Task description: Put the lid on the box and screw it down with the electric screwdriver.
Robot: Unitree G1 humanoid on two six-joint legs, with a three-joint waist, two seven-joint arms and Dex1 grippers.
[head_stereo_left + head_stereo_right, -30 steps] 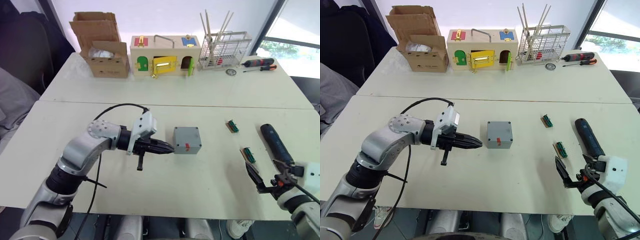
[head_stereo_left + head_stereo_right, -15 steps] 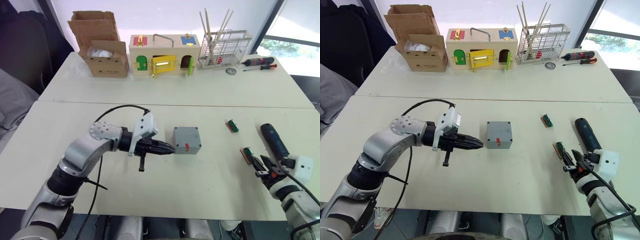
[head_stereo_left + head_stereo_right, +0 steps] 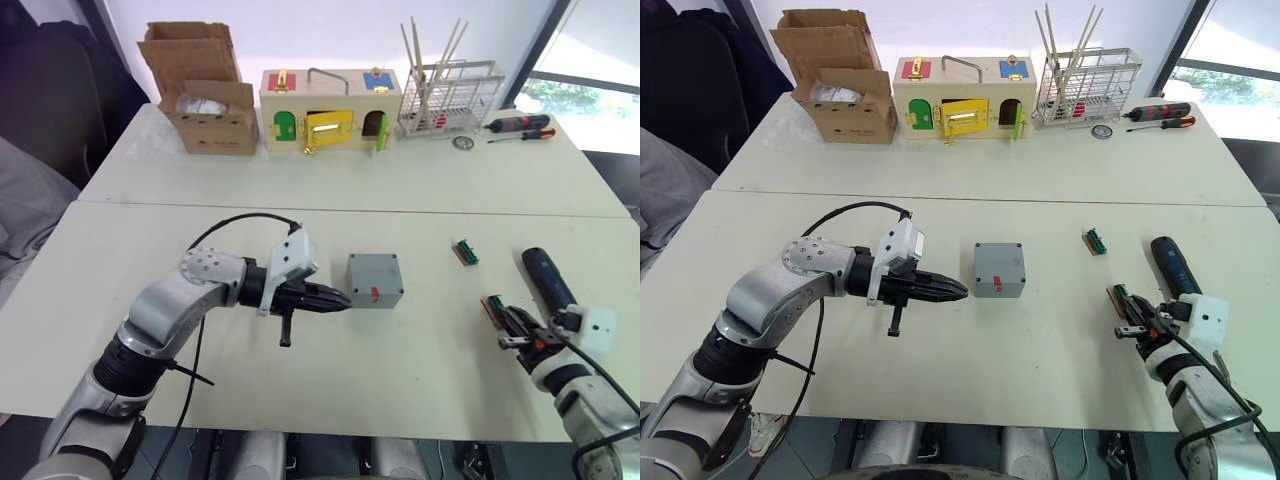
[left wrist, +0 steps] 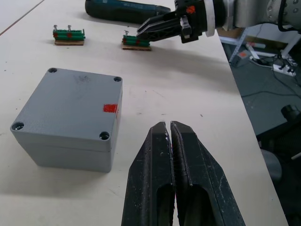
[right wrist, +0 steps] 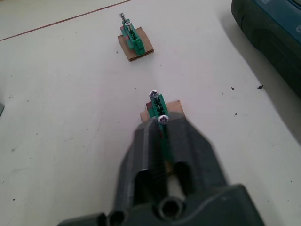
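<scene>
The grey box [image 3: 375, 280] stands mid-table, red mark toward me. The lid [image 4: 70, 101] lies on top of it, a screw hole in each corner. My left gripper [image 3: 345, 299] is shut and empty, its tips just left of the box. The electric screwdriver [image 3: 545, 280] lies at the right on the table. My right gripper [image 5: 160, 123] is shut with its tips at the near screw of a green screw holder [image 5: 159, 103] on brown card. Whether it pinches that screw is unclear.
A second green screw holder [image 3: 464, 252] lies farther back. Along the far edge stand a cardboard box [image 3: 205, 105], a wooden box with coloured doors [image 3: 330, 105], a wire rack [image 3: 450, 100] and red-and-black hand screwdrivers [image 3: 518, 126]. A black cable [image 3: 240, 215] loops over my left arm.
My right gripper has moved forward to the near screw holder and closed from wide open to shut. The left arm and the box have stayed put.
</scene>
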